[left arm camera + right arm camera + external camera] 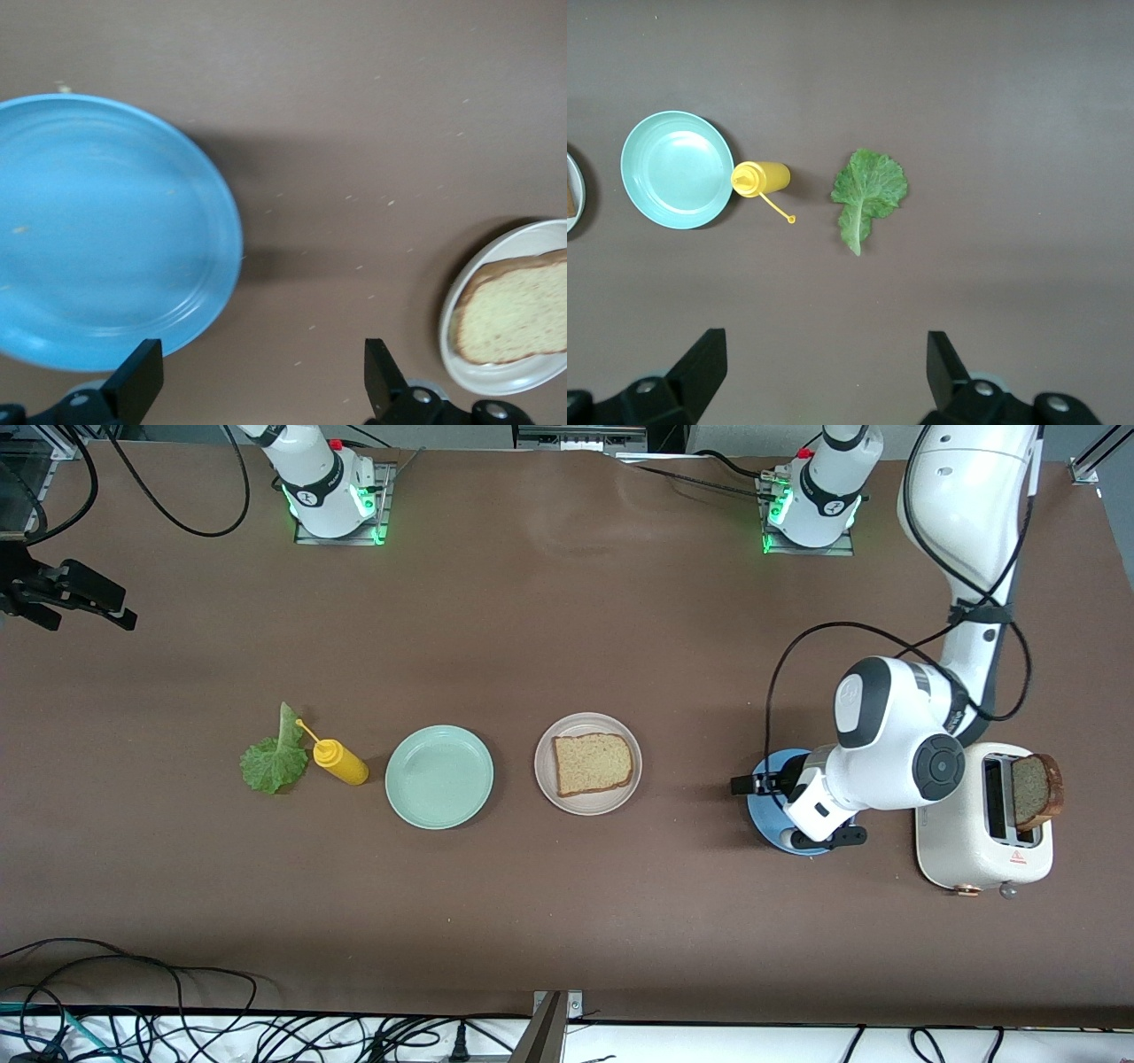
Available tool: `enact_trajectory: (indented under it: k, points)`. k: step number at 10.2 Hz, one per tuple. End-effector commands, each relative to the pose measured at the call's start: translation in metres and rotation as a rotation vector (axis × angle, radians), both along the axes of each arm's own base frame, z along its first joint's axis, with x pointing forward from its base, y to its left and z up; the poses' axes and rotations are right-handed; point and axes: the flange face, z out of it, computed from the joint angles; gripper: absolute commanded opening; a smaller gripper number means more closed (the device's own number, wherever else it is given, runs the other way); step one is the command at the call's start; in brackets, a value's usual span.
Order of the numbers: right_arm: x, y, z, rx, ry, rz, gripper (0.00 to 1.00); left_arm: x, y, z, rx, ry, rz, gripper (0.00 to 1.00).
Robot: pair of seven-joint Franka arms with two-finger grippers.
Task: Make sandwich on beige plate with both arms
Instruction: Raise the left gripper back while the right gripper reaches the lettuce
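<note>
Brown surface, beige plate [587, 802] with one bread slice [592, 763] mid-table, left gripper [259, 382] wide open and empty over the blue plate [764, 815], right gripper [824, 376] open, empty, high over the lettuce leaf [866, 193], toaster [970, 850] logo probably red, unreadable, second slice [1033, 788] seen only from the front.

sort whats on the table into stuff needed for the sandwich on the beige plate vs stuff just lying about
For the job:
- beige plate
- bread slice on that plate
- second bread slice standing in the toaster
- lettuce leaf
- left pincer, open, over the blue plate's edge
- right pincer, open, above the table near the lettuce leaf

Lying about:
- mint-green plate
- blue plate
- yellow squeeze bottle
</note>
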Motion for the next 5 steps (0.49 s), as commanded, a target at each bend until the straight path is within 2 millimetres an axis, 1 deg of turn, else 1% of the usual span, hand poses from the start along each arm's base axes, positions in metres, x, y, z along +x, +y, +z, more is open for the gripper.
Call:
enact_trajectory:
  k: [1, 2, 3, 5]
  points:
    - [0.008, -0.001, -0.013, 0.018, 0.036, -0.004, 1.0, -0.009, 0.036, 0.025, 0.098, 0.031, -0.042, 1.0]
    - [0.01, -0.002, -0.017, 0.013, 0.045, -0.003, 1.0, -0.01, 0.051, 0.032, 0.144, 0.022, -0.058, 1.0]
    - [0.014, -0.002, -0.031, 0.016, 0.08, 0.003, 1.0, -0.013, 0.061, 0.038, 0.179, 0.018, -0.068, 1.0]
    - [0.013, -0.008, -0.043, 0.017, 0.115, -0.005, 1.0, -0.012, 0.079, 0.042, 0.209, 0.014, -0.073, 1.0]
